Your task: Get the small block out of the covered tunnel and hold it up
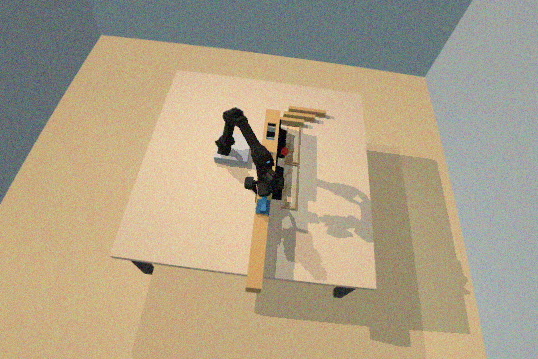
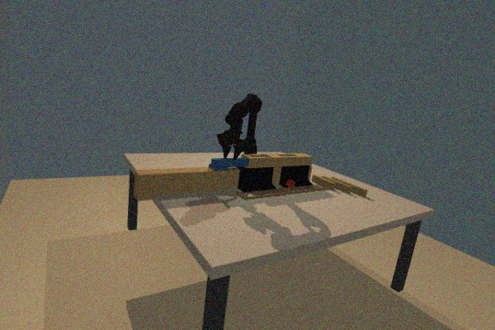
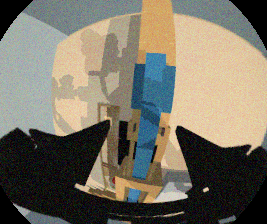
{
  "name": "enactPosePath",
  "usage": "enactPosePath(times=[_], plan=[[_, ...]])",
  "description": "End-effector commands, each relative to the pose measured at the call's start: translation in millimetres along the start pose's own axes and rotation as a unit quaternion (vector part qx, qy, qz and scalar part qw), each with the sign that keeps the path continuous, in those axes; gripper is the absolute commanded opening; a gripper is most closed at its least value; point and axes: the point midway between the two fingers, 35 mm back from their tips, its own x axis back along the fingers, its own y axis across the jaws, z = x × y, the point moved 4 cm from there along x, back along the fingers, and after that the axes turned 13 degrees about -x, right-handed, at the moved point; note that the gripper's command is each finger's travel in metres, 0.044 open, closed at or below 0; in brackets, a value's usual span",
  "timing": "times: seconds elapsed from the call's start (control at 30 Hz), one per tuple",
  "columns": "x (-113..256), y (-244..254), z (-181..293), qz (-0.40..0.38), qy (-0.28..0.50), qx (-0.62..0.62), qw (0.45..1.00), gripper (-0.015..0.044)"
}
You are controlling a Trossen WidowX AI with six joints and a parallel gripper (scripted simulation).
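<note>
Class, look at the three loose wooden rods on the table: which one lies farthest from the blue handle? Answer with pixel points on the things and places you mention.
The outermost rod (image 1: 307,111), at the far end of the row. The other two both lie between it and the blue handle (image 1: 263,206) (image 2: 225,163) (image 3: 155,82).

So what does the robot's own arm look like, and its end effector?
The arm is black all over, with chunky joints and slim links. The end effector is black too, with two tapering, pointed fingers. I can't make out cables.
</note>
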Motion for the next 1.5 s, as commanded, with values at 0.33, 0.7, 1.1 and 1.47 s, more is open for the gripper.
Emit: enactPosePath(times=[0.33, 0.7, 1.1, 1.47], plan=[[-26, -7, 6, 0.005, 0.006, 0.002, 1.000, 0.0440], [-24, -6, 4, 0.002, 0.002, 0.001, 1.000, 0.0256], [-24, -6, 4, 0.002, 0.002, 0.001, 1.000, 0.0020], [-20, -11, 34, 0.003, 0.005, 0.001, 1.000, 0.0000]])
